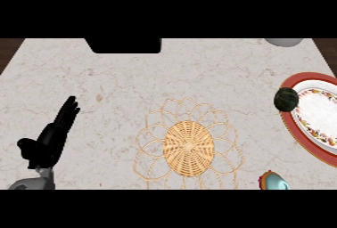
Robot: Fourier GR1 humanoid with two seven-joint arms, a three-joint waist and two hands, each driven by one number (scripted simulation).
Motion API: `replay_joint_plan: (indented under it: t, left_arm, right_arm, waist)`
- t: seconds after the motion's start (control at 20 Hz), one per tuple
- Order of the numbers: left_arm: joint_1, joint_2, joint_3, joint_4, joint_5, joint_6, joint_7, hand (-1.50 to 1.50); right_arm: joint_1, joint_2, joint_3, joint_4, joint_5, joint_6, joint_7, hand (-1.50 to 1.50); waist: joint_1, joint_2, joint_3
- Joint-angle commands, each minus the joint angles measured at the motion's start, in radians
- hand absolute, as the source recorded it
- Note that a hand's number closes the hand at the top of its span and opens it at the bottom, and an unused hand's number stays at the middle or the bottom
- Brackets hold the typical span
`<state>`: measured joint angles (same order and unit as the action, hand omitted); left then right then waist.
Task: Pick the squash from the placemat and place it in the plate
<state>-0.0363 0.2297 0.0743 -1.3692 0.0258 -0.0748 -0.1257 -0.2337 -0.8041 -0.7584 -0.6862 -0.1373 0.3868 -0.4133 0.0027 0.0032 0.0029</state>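
Note:
A dark green round squash (286, 99) rests against the left rim of a red-bordered white plate (320, 116) at the right edge of the counter. A woven straw placemat (189, 144) with looped lace edging lies in the middle, with nothing on it. My left hand (51, 136) shows at the lower left, fingers straight and pointing up, well away from the placemat and holding nothing. My right hand does not appear in the view.
A black object (124, 45) sits at the counter's far edge, left of centre. A grey round object (284, 42) shows at the far right. A teal and orange item (273, 181) pokes in at the lower right, below the plate.

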Motion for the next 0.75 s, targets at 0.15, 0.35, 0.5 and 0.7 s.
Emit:
replay_joint_plan:
  t: [0.15, 0.35, 0.5, 0.7]
  left_arm:
    - [-0.039, -0.015, -0.011, 0.021, -0.022, 0.014, 0.026, 0.0]
    - [-0.023, -0.04, -0.028, 0.002, -0.025, 0.017, 0.008, 0.0]
    - [-0.065, -0.029, 0.009, 0.093, -0.025, 0.024, -0.038, 0.0]
    - [-0.02, -0.015, 0.003, 0.009, -0.007, -0.001, 0.005, 0.0]
  right_arm:
    - [0.075, -0.161, -0.009, 0.262, 0.044, 0.206, -0.279, -1.5]
    - [0.068, -0.15, 0.027, 0.33, 0.097, 0.168, -0.39, -1.5]
    - [0.108, -0.162, 0.047, 0.338, 0.119, 0.18, -0.442, -1.5]
    - [0.079, -0.15, 0.043, 0.379, 0.117, 0.121, -0.472, -1.5]
  waist:
    - [0.005, 0.003, 0.002]
    - [0.015, 0.005, 0.004]
    - [0.002, 0.007, 0.004]
    - [0.018, 0.003, 0.006]
